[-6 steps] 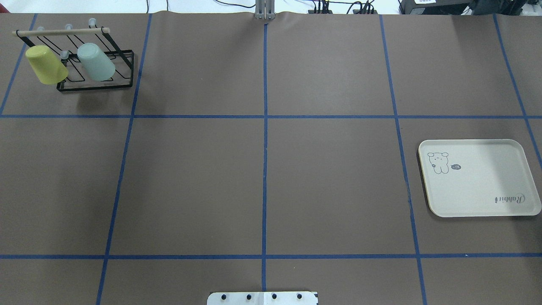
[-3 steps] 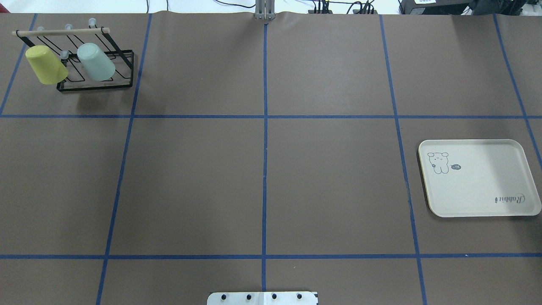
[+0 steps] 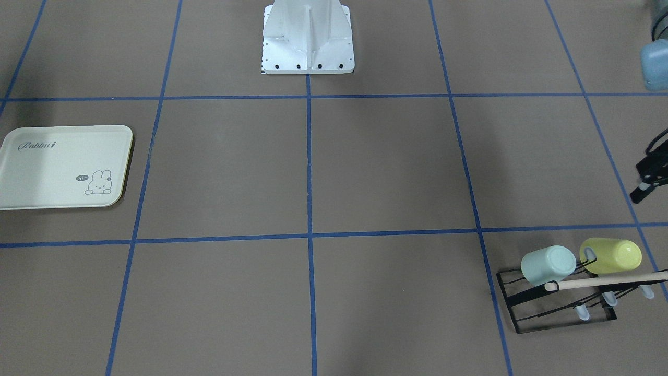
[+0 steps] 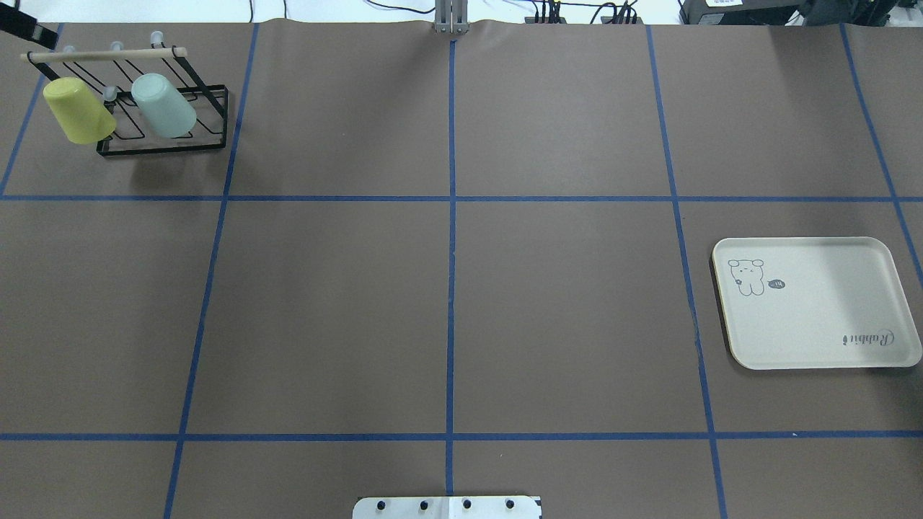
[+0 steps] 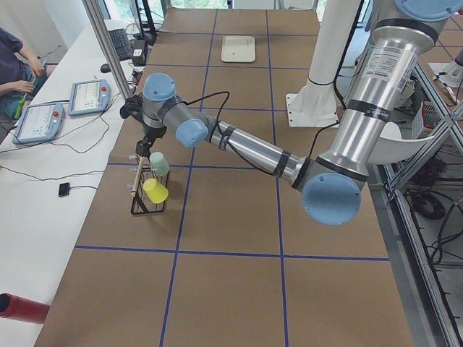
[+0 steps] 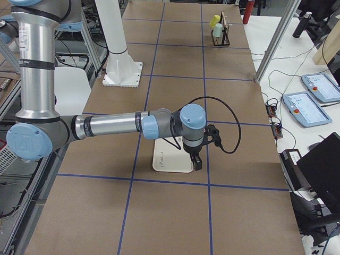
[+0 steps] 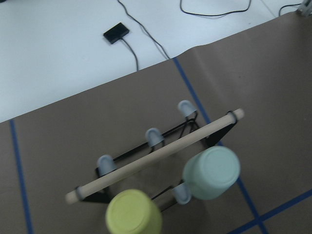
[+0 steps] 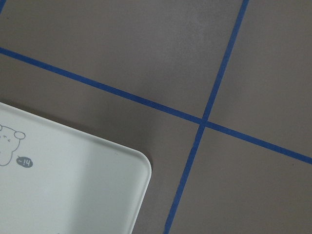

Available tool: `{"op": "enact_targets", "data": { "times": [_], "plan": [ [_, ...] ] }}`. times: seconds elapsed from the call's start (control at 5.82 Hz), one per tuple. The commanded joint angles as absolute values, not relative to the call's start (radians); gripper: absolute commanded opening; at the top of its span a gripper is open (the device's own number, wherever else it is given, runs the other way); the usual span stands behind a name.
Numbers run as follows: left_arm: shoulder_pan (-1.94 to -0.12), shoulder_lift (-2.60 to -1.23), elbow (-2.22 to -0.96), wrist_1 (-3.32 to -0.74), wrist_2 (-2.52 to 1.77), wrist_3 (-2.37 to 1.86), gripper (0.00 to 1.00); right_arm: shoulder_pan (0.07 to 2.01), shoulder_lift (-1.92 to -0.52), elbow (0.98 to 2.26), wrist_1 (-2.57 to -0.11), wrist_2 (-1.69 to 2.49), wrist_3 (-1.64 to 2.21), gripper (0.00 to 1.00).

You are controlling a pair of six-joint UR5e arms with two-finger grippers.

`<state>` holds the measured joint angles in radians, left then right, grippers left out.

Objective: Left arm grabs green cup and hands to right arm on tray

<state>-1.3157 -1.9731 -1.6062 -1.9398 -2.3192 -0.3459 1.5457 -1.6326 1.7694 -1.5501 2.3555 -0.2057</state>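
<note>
The pale mint-green cup (image 4: 164, 105) hangs mouth-down and tilted on a prong of the black wire rack (image 4: 166, 148), at the far left of the table. It also shows in the front view (image 3: 548, 265) and the left wrist view (image 7: 210, 173). My left gripper (image 3: 646, 180) hovers above and just beyond the rack, apart from the cup; only a dark tip shows in the overhead view (image 4: 21, 25), and I cannot tell if it is open. My right gripper (image 6: 196, 159) hangs over the edge of the cream tray (image 4: 815, 317); I cannot tell its state.
A yellow-green cup (image 4: 78, 109) hangs on the same rack beside the green one, under a wooden bar (image 7: 156, 156). The tray bears nothing. Blue tape lines grid the brown table. The robot's white base (image 3: 308, 47) stands at the near middle edge.
A dark tip of the left gripper has come into the overhead view at the top left corner. Cups, rack and tray have not moved.
</note>
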Motion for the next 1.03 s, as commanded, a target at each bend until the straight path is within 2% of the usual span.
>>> {"op": "enact_targets", "data": {
  "times": [0.0, 0.86],
  "plan": [
    [-1.244, -2.062, -1.545, -1.945, -2.246, -0.449, 1.0, 1.545, -1.634, 1.764, -1.551, 2.361, -0.206, 1.0],
    [-1.135, -2.088, -1.416, -1.934, -2.045, -0.439, 1.0, 1.545, -1.634, 1.759, -1.546, 2.367, -0.204, 1.0]
  ]
}}
